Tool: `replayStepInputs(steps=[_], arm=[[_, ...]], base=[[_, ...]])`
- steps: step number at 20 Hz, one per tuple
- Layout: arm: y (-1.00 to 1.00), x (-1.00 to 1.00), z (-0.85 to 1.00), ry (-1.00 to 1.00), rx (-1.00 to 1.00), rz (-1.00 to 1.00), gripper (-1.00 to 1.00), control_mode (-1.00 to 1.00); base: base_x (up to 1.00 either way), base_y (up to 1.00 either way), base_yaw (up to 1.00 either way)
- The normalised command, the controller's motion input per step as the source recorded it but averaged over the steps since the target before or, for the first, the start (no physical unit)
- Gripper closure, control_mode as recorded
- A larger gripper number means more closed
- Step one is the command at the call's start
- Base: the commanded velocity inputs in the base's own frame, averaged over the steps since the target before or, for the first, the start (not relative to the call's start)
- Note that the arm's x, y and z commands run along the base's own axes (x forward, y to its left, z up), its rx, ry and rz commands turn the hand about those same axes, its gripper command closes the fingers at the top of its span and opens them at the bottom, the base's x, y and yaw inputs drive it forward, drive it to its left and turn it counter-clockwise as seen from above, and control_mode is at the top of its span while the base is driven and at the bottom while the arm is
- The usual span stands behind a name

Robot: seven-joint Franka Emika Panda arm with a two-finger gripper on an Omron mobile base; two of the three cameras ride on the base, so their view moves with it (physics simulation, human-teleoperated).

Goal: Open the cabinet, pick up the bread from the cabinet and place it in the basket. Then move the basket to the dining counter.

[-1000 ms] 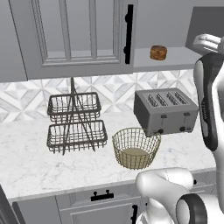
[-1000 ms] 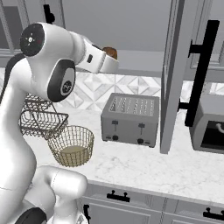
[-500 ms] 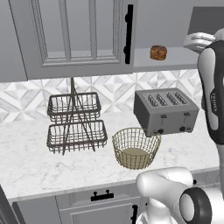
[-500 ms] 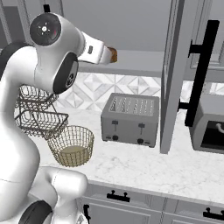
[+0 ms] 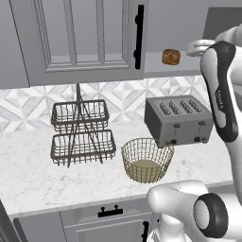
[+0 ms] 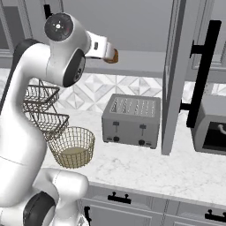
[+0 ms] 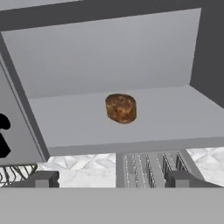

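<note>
The grey upper cabinet [image 5: 170, 71] stands open, its right door [image 6: 173, 75] swung out edge-on toward me. The bread [image 7: 121, 108], a small brown loaf, sits alone on the cabinet shelf [image 7: 87, 122]; it is also the brown bread [image 5: 171, 56] in the left base view. My gripper [image 7: 113, 179] is open and level with the shelf's front edge, a short way in front of the loaf and apart from it, with nothing between its fingers. The gold wire basket [image 5: 146, 159] sits on the worktop below, left of the toaster. The dining counter is out of view.
A grey toaster [image 5: 177, 120] stands under the open shelf. The dark two-tier wire rack [image 5: 82, 132] is left of the basket. The shut left cabinet door [image 5: 80, 38] has a black bar handle. A microwave [image 6: 214, 130] is beyond the open door.
The gripper's jaws have gone from shut to open. The arm's elbow has risen, and the hand has shifted a little toward the bread.
</note>
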Motion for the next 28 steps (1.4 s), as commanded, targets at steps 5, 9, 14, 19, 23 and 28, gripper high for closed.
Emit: replayStepInputs(steps=[5, 9, 14, 19, 23, 28], arm=[[0.00, 0.50, -0.13, 0.02, -0.03, 0.15, -1.00, -1.00], [0.00, 0.51, -0.13, 0.08, -0.05, 0.06, -1.00, -1.00], [-0.04, 0.49, -0.02, 0.02, -0.04, 0.01, -1.00, -1.00], [-0.02, 0.50, -0.15, 0.02, -0.04, 0.00, -1.00, -1.00], [-0.08, 0.44, -0.28, 0.05, 0.00, 0.00, -1.00, -1.00], [-0.08, 0.39, -0.10, 0.01, -0.01, 0.00, -1.00, -1.00]], base=[[0.00, 0.00, 0.00], [0.00, 0.00, 0.00], [0.00, 0.00, 0.00], [0.00, 0.00, 0.00], [0.00, 0.00, 0.00], [0.00, 0.00, 0.00]])
